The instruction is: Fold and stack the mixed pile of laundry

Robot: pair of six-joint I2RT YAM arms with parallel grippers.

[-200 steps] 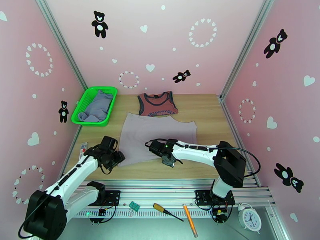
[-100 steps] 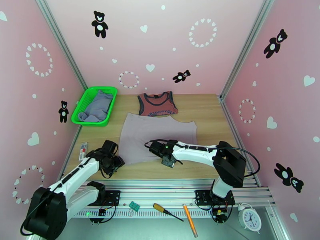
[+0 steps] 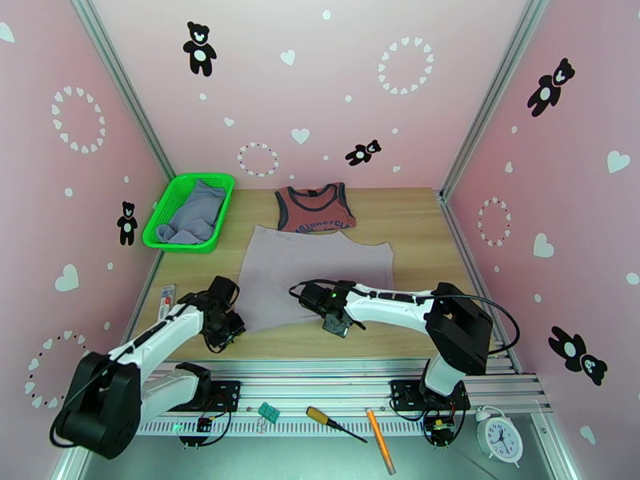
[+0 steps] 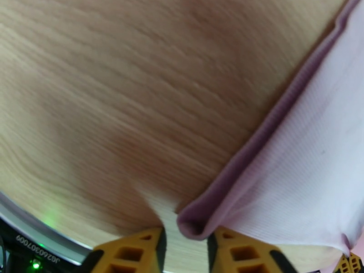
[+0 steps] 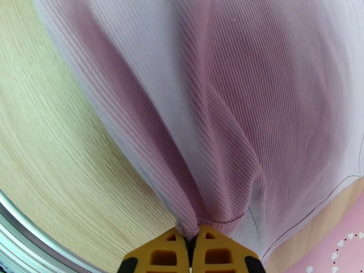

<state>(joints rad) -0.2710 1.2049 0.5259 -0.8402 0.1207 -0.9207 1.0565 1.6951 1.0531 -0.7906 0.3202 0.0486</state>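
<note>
While the pale lilac shirt (image 3: 320, 266) lies spread flat in the middle of the table (image 3: 416, 226), its near hem runs left to right just ahead of both arms. The rest of the cloth stretches away from them toward the back wall. Any fold would probably carry that hem away from the arms. The right gripper (image 5: 191, 235) is pinched tight on the hem about midway along, with cloth bunched up from its closed fingers. The left gripper (image 4: 185, 235) sits at the shirt's near left corner, which that arm is nearer to. Its fingers stand apart with the rolled hem corner between them, not yet squeezed. Right at the shirt's far edge lies a rust-red top (image 3: 314, 208). A blue-grey piece (image 3: 196, 214) sits in the green basket (image 3: 160, 226) at the far left.
</note>
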